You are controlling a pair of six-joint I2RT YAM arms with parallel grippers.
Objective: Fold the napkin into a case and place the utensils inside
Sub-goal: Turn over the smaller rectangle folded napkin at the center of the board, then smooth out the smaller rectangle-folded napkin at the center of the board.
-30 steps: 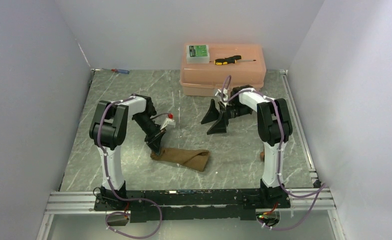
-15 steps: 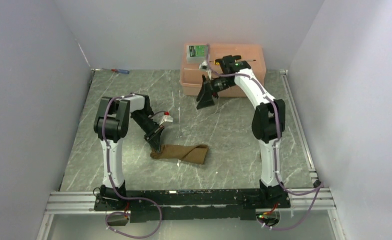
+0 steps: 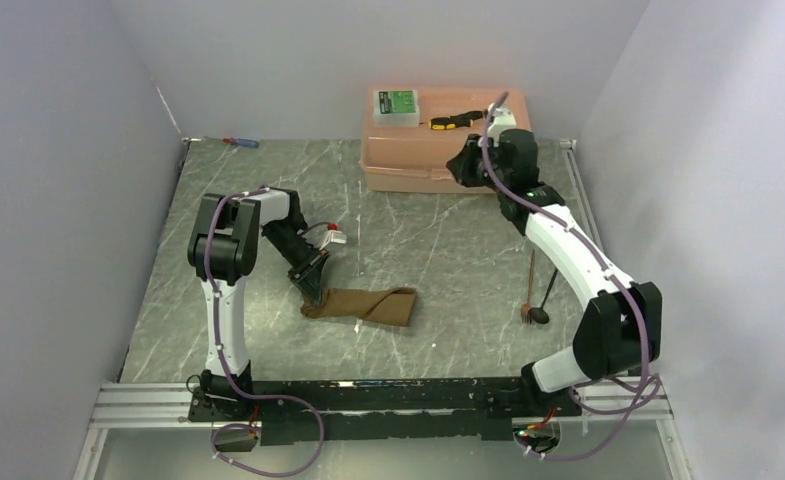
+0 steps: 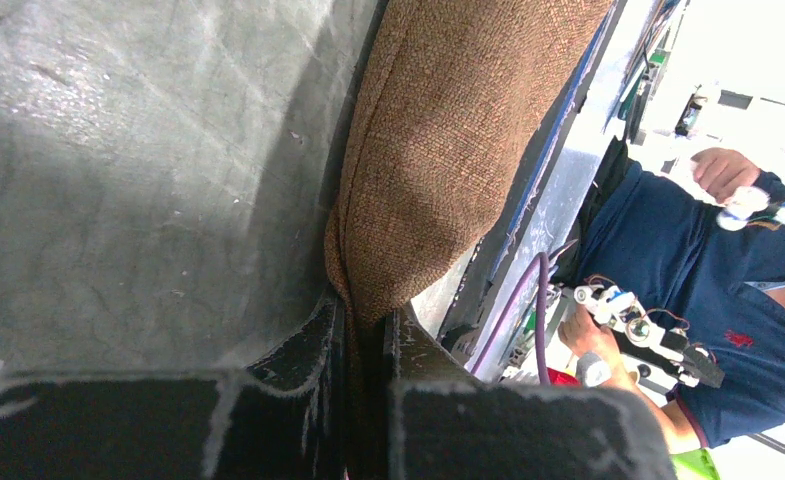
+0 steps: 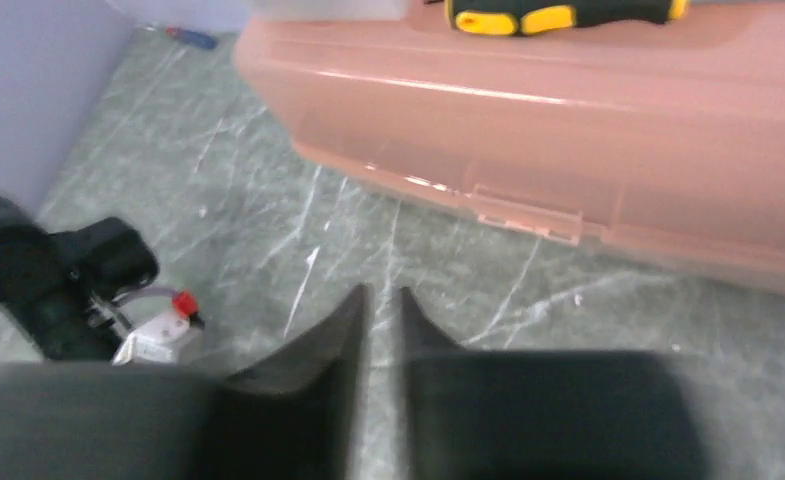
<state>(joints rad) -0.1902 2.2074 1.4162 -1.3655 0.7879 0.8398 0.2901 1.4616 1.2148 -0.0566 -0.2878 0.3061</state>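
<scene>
Clamps one end of the folded brown napkin (image 3: 363,305) in the left gripper (image 4: 363,320), the cloth lying flat well in front of the pink plastic box (image 3: 438,150) and a little to its left. Holds the right gripper (image 5: 380,300) just before the box front, fingers drawn almost together on nothing, with the utensils (image 3: 536,300) well in front of the box's right end. Risks dragging or unfolding the napkin if the left arm lifts without letting go, which would spoil the fold.
</scene>
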